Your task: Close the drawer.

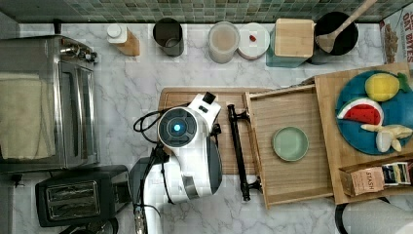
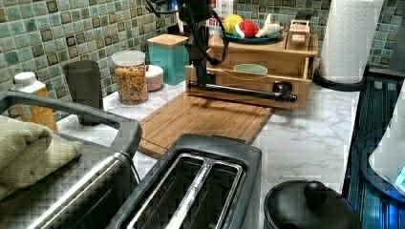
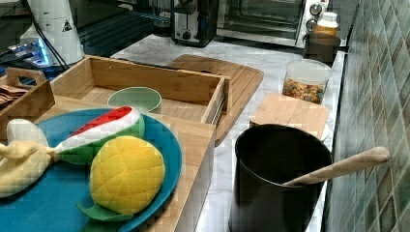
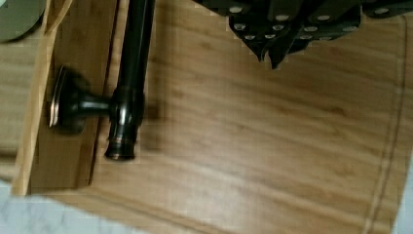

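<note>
The drawer is a shallow light-wood tray pulled out from under the wooden top, with a green bowl inside. Its long black bar handle crosses the front, over the cutting board. In the top view my gripper hangs just left of the handle, mostly under the white wrist. In the left view the gripper stands at the handle's left end. In the wrist view the fingertips are pressed together, shut on nothing, a short way from the handle.
The wooden top carries a blue plate of toy fruit and a tea box. Jars and canisters line the tiled back wall. A toaster and toaster oven stand at the top view's left.
</note>
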`<action>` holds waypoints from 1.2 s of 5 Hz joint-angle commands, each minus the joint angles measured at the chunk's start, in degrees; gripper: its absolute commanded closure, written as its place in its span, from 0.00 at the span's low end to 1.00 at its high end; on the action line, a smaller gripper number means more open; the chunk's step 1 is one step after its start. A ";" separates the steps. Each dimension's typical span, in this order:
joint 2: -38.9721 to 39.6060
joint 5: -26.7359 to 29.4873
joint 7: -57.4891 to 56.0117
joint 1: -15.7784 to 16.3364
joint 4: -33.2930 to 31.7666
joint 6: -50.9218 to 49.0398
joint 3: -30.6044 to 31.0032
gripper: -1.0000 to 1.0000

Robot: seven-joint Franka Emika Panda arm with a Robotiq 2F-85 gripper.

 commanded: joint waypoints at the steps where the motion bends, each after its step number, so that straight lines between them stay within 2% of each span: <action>1: 1.47 -8.58 -1.01 -1.18 -4.62 4.31 -1.22 1.00; 2: 3.60 -7.18 -2.67 -1.51 -4.36 4.35 -1.46 1.00; 4: 4.89 -8.61 -4.77 -2.25 -5.51 5.80 -2.44 1.00; 6: 5.20 -9.24 -9.07 -2.34 -5.86 8.81 -6.55 1.00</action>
